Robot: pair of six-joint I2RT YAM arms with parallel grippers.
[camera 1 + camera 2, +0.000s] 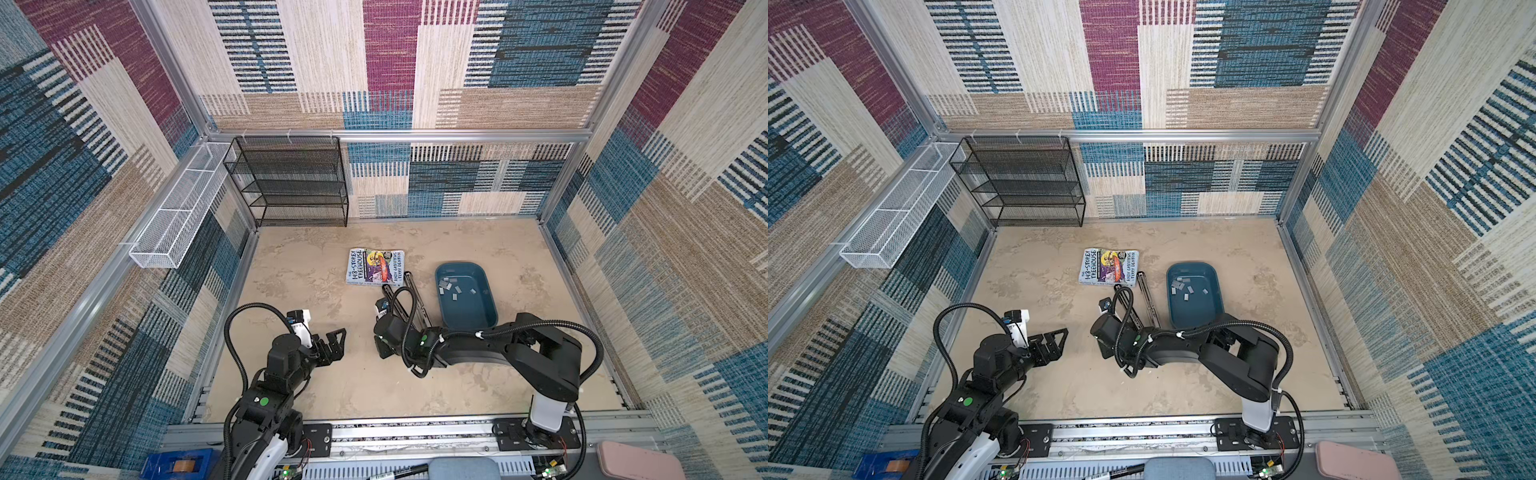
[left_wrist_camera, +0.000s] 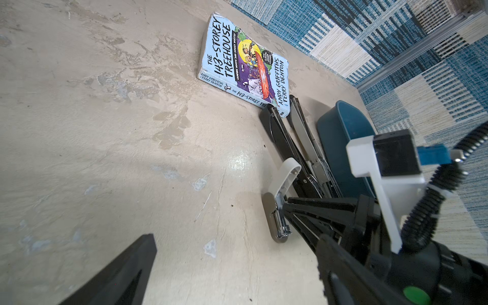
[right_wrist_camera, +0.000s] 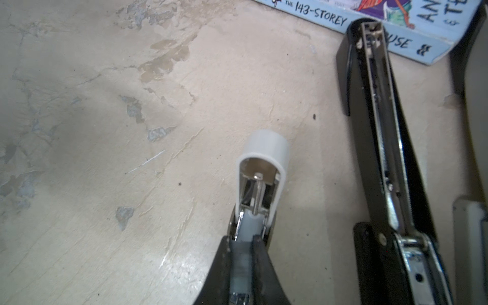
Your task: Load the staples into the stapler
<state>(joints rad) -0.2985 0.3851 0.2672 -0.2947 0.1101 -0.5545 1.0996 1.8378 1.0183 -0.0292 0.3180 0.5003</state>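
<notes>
Several silver-grey staples (image 1: 455, 288) (image 1: 1187, 288) lie loose in the blue tub (image 1: 486, 316) (image 1: 1214, 309). A small stapler (image 3: 261, 169) (image 2: 276, 224) with its white top hinged up rests on the table. My right gripper (image 3: 240, 241) (image 1: 381, 351) (image 1: 1102, 351) is shut on its rear end. A long black stapler (image 1: 415, 301) (image 1: 1148, 301) (image 2: 280, 137) (image 3: 380, 137) lies opened flat between the book and the tub. My left gripper (image 1: 334, 340) (image 1: 1057, 338) (image 2: 232, 264) hovers open and holds nothing, to the left of the small stapler.
A paperback book (image 1: 375, 267) (image 1: 1109, 267) (image 2: 245, 63) lies behind the staplers. A black mesh shelf (image 1: 291, 183) stands at the back left. A white mesh basket (image 1: 178, 216) hangs on the left wall. Frame rails border the table.
</notes>
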